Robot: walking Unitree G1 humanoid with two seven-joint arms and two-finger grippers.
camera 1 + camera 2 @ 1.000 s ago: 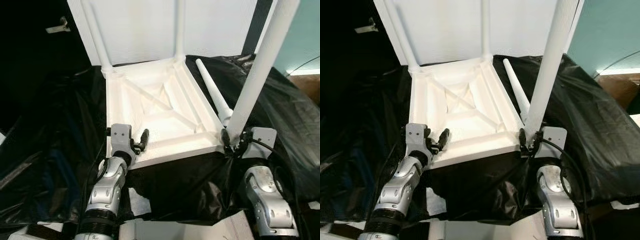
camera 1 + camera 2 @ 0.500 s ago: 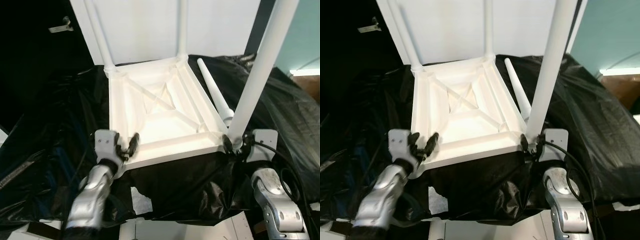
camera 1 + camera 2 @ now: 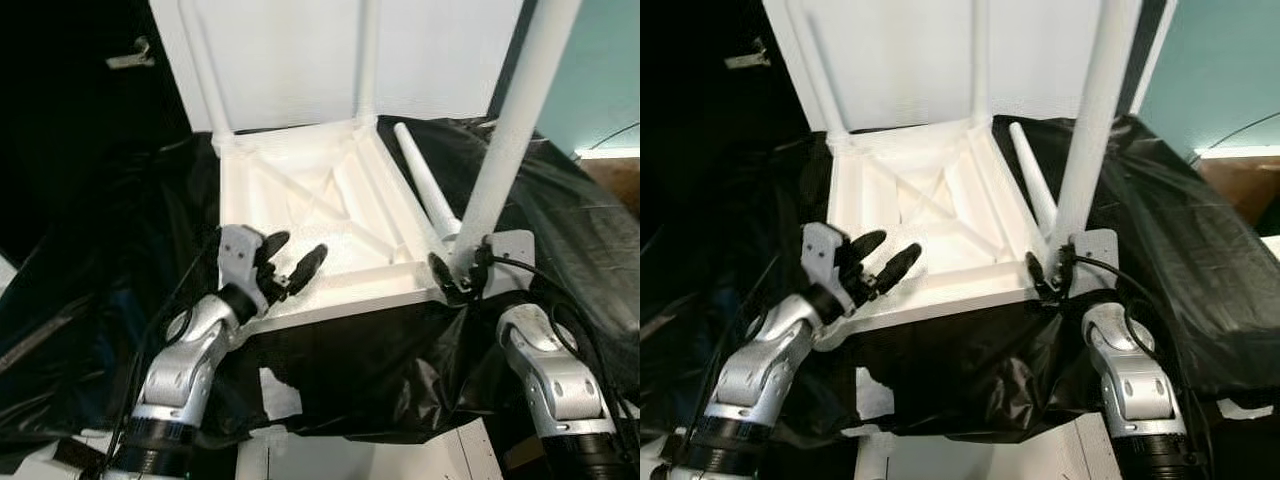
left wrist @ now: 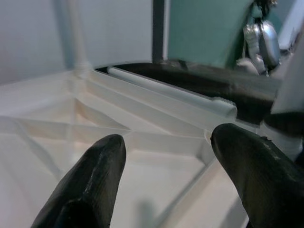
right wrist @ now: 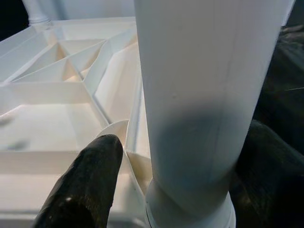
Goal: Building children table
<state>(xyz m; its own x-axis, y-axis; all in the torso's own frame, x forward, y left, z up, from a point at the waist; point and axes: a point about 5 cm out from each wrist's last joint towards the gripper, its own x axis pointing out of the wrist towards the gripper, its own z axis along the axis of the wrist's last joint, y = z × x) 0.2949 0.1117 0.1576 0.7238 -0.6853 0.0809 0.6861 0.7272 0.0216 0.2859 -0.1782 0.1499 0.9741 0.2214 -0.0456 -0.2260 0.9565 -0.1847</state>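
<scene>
Left gripper [image 3: 297, 256] lifted off tabletop [image 3: 330, 205], fingers spread

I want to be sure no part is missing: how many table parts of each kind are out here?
Upright legs: 3 (far-left leg, far-right leg, near-right leg)
Loose leg lying on the black sheet: 1
Upturned tabletop: 1
Total: 5
</scene>
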